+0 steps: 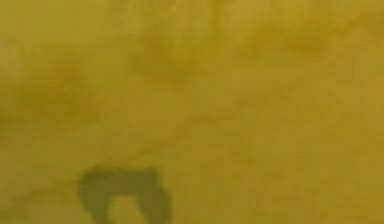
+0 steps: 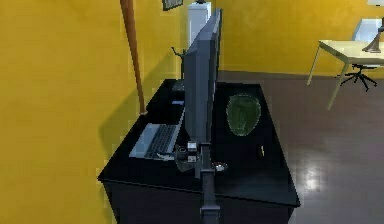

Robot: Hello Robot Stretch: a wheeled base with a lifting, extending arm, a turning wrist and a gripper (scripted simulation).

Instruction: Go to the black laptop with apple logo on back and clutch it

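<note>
Arm side view: black bench (image 2: 265, 168) carries what appears to be the laptop (image 2: 203, 80), lid upright mid-bench. Jaws sit at the near edge; their state cannot be told. Advance slowly, square to the lid's edge.

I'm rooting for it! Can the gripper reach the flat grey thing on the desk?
Probably yes: the gripper sits close to the flat grey thing on the black desk, nothing between them.

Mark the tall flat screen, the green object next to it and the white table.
Tall flat screen (image 2: 204, 72): arm side view, its grey face.
Green object (image 2: 243, 112): arm side view, middle of its rounded body.
White table (image 2: 338, 47): arm side view, its bare top.
</note>
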